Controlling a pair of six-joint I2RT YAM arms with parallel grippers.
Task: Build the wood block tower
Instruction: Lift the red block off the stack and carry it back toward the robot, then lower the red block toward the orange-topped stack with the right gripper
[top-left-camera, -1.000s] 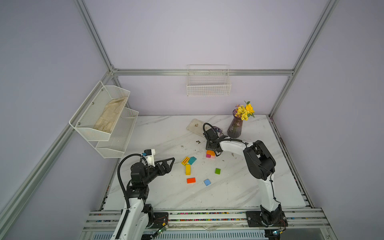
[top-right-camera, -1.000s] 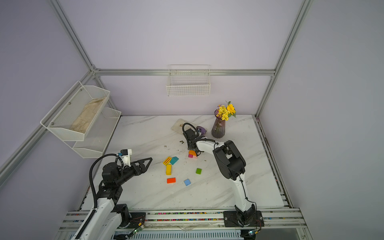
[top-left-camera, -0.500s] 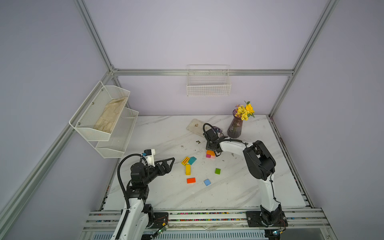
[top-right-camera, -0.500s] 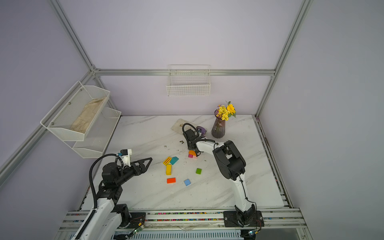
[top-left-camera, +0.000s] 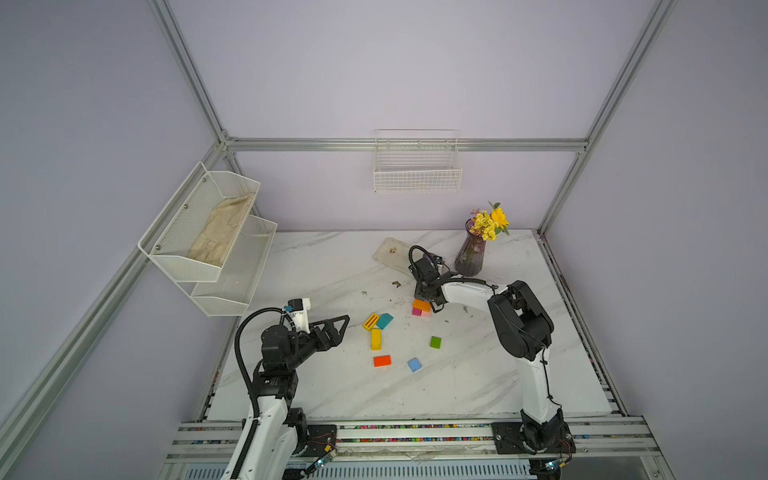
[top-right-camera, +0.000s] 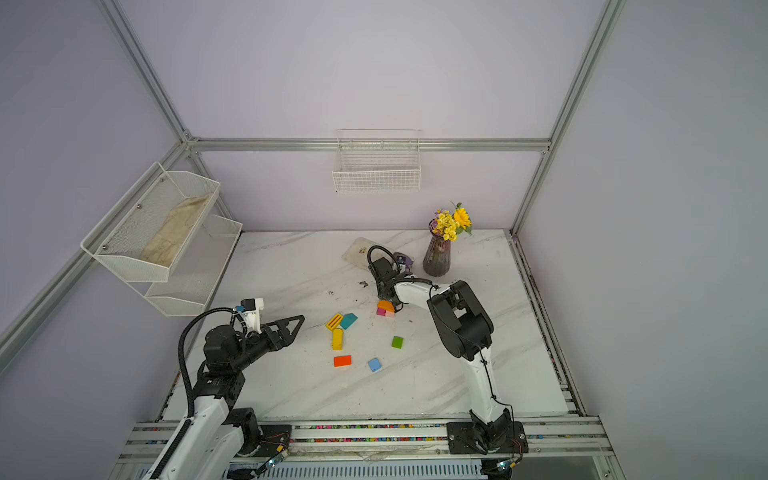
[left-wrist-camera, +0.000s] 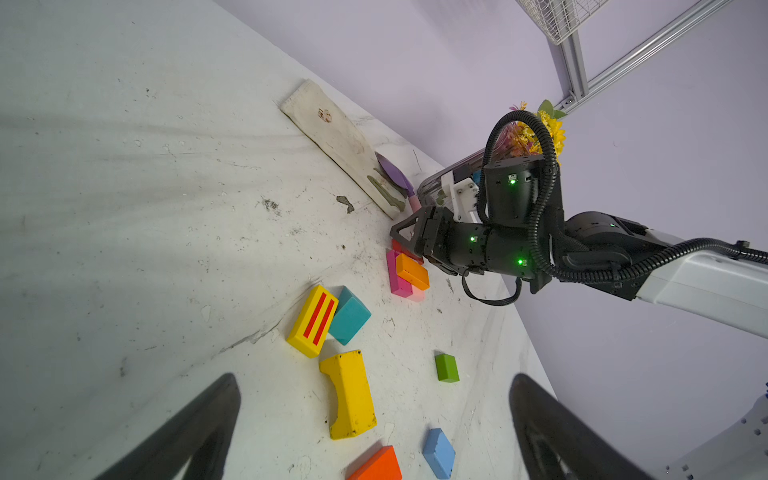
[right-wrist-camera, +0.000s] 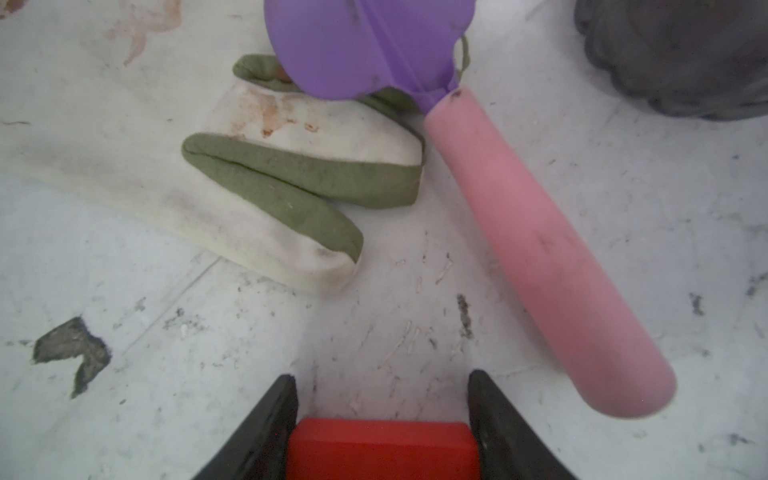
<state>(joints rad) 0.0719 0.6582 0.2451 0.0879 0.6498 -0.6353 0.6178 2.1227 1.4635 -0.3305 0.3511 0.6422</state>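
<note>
The right gripper (right-wrist-camera: 380, 376) grips the red block (right-wrist-camera: 382, 446) by two sides, flat face up, just at the far side of the stack (top-left-camera: 421, 309), which is pink low and orange on top. The placing move, I judge, runs nearward and up. The trowel (right-wrist-camera: 540, 249) and glove (right-wrist-camera: 291, 187) lie just beyond, with the vase (top-left-camera: 471, 257) at far right. The left gripper (top-left-camera: 338, 332) hangs wide open at near left, well apart.

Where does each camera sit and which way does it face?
Top views: above front rail, looking down on the table; left arm, right arm show.
Left wrist: on the left arm, facing over the yellow arch block toward the right gripper; open left gripper frames it.
Right wrist: on the right arm, facing down at purple trowel and glove; fingers clasp a red block.
Shared: both wrist views show trowel, glove.
</note>
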